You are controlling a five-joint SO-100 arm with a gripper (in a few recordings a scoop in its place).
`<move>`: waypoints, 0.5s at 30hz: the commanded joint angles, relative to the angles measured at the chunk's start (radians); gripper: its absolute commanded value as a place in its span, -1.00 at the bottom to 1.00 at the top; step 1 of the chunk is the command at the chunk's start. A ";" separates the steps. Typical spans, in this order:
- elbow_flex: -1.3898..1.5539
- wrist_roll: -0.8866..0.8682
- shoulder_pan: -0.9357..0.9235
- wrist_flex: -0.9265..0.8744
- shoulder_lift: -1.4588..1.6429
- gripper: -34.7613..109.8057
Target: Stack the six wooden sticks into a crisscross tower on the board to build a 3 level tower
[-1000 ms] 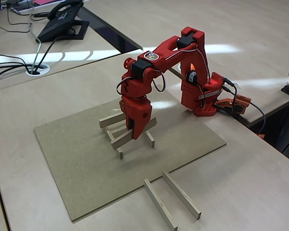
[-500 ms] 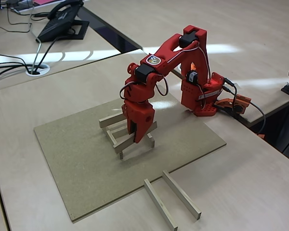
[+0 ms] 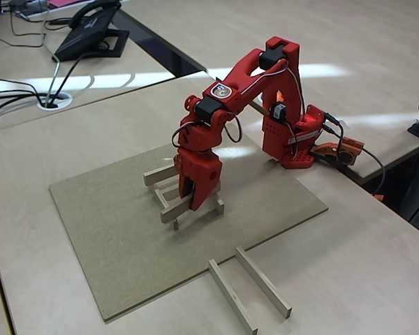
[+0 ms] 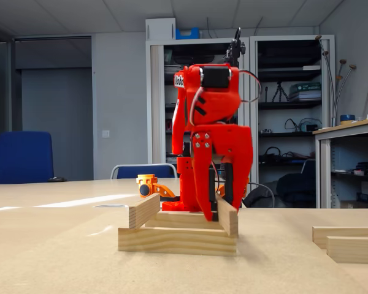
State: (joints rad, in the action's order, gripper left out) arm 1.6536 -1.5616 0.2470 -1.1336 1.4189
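The red gripper stood over the tower on the board, fingers just opening at an upper stick. Two sticks lay near, off the board's edge.

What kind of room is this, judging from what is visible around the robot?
Most likely an office or a lab workroom. A desk phone stands on a neighbouring pale desk, a blue chair sits at the back, and open shelving holds equipment behind the red arm.
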 commanded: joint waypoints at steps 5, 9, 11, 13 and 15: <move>0.028 0.008 0.008 0.012 0.052 -0.39; 0.035 0.009 0.008 0.018 0.055 -0.39; 0.035 0.012 0.006 0.021 0.054 -0.39; 0.037 0.017 0.005 0.028 0.052 -0.39; 0.040 0.014 0.003 0.034 0.052 -0.40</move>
State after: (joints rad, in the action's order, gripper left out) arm 1.6782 -1.5401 0.2500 -1.1060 1.4205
